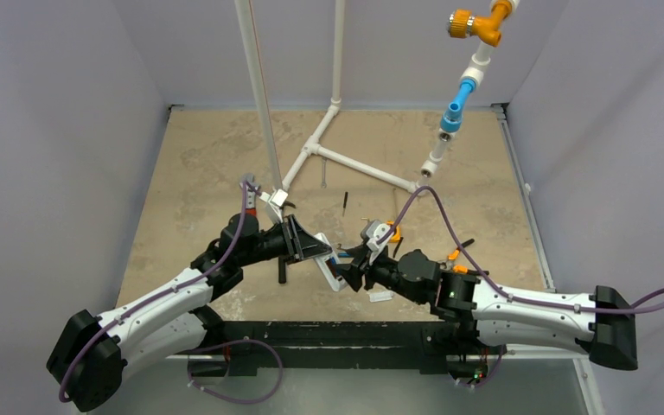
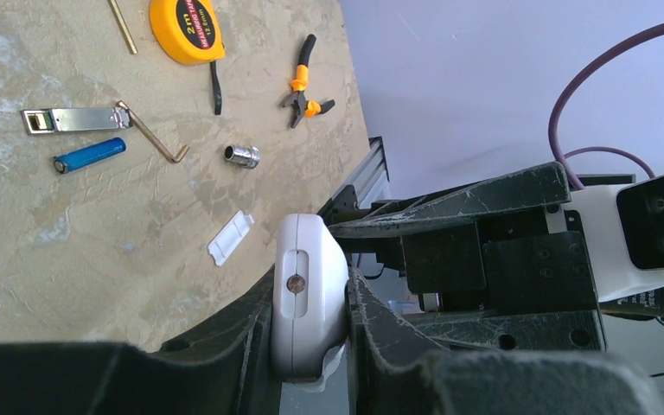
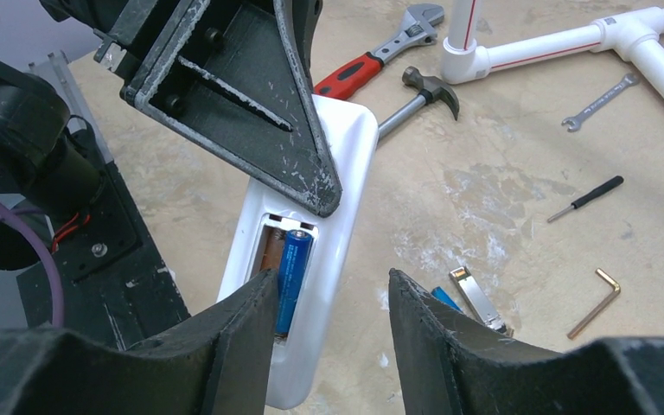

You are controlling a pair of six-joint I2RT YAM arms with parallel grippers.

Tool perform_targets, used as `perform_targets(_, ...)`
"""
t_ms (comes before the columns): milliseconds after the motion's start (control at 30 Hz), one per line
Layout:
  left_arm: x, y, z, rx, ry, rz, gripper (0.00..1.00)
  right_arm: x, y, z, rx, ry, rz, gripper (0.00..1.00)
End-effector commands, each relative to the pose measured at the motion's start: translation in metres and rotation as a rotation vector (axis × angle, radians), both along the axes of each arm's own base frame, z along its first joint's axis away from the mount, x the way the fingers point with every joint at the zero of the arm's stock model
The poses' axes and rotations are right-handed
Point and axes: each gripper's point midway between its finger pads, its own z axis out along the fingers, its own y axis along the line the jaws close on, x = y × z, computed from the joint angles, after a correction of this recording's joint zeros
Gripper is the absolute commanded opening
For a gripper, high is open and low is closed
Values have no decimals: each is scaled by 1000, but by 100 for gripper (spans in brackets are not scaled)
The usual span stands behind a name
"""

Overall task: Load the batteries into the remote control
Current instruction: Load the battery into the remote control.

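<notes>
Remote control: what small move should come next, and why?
Probably the open right gripper should draw back toward the second battery on the table: the remote control, held by the left gripper, has one battery in and one slot empty.

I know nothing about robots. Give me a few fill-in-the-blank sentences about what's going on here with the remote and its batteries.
1. The left gripper clamps the white ___.
2. Its open recess holds ___ battery.
3. The other battery, lying on the table, is coloured ___.
4. The right gripper is ___, gripping nothing.
Missing words: remote control, one, blue, open.
</notes>
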Motion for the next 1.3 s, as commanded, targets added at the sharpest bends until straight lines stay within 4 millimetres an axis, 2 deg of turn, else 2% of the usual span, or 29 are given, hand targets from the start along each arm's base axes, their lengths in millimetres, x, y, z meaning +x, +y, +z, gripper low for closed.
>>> perform_targets(0,-1,-7,33,-85,-71,-37,0,0,-8,-4,-15,5,-6,48)
perform_targets(567,-2,-7,16,-49,-36,-37,0,-7,-7,23,41,-33,41,49)
perform_targets(800,-5,-7,10,-24,-28,-60,0,-9,-17,41,37,-116,65,49)
perform_targets(933,-10,-9,8,-3,-37,-107,0,-17,-20,47,11,-220,140,50)
perform_targets(1067,-16,-11,6,21,-46,-163,0,-31,-20,46,-55,-319,264,56)
perform_targets(1267,-24,-13,4,36,-53,-228,0,-31,-24,31,-186,-444,337,58)
